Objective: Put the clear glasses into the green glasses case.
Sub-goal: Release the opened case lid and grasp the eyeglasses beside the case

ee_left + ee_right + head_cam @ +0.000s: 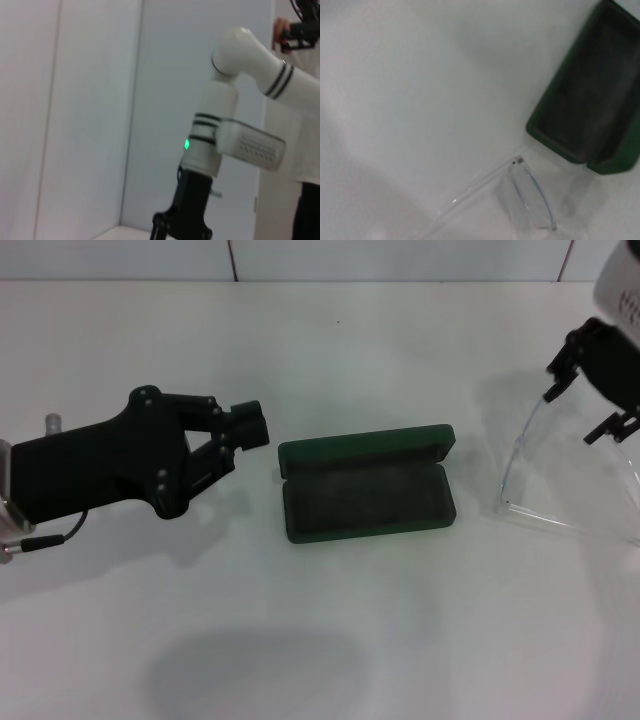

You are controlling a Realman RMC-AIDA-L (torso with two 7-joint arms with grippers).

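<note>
White tabletop [330,640] nearest, bare. Mid-table: dark green rectangular hard glasses case [366,483], lid open, dark lining up. Just to its left, left gripper [242,432] hovers high, black fingers nearly closed, gripping nothing. To the case's right, fully transparent plastic glasses [560,480] sit well apart from it. Right gripper [590,400] is over them at the lens end, jaws partly open; contact unclear. Judgement: light, slick, springy, scratch-prone; grip the frame front or bridge, not a thin arm.
</note>
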